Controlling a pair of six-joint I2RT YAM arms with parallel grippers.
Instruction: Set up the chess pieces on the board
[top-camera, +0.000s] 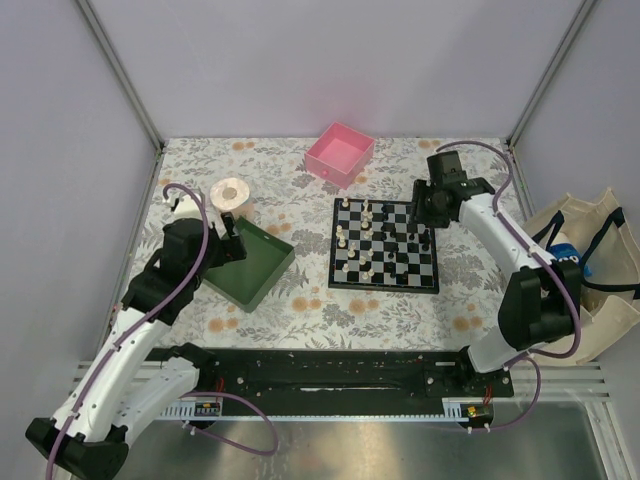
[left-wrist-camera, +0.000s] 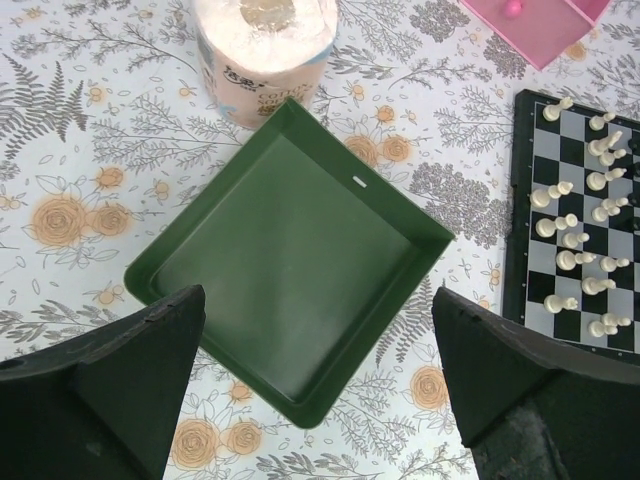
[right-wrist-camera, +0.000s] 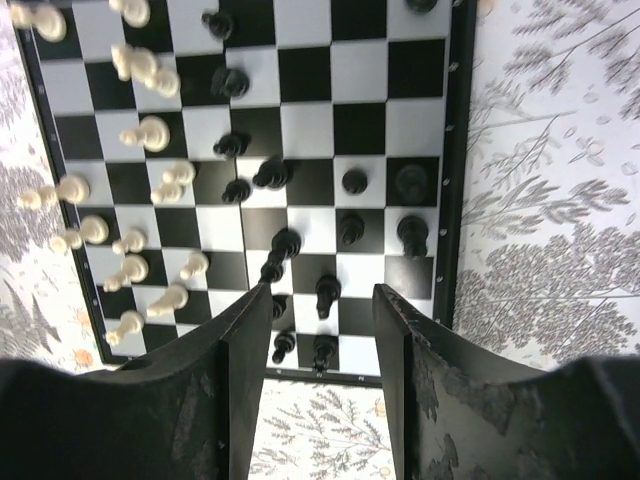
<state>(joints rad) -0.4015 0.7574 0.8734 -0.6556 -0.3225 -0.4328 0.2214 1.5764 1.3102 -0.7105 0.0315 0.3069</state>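
Observation:
The black-and-white board (top-camera: 432, 275) lies right of centre. Cream-white chess pieces (top-camera: 352, 240) stand on its left half and black ones (top-camera: 400, 245) on its right half, scattered. My right gripper (top-camera: 419, 209) hovers over the board's far right corner. In the right wrist view the gripper (right-wrist-camera: 322, 291) is open and empty above the board's rim (right-wrist-camera: 458, 150), with black pieces (right-wrist-camera: 285, 240) and white pieces (right-wrist-camera: 150, 135) beyond the fingers. My left gripper (top-camera: 237, 236) is open and empty over the green tray (top-camera: 250, 265). In the left wrist view the gripper (left-wrist-camera: 315, 292) frames the tray (left-wrist-camera: 290, 250).
A pink square box (top-camera: 340, 153) stands behind the board. A toilet roll (top-camera: 231, 195) stands behind the tray. A cloth bag (top-camera: 590, 260) hangs off the table's right edge. The left wrist view shows the board's left rim (left-wrist-camera: 515, 200) and white pieces (left-wrist-camera: 575, 235).

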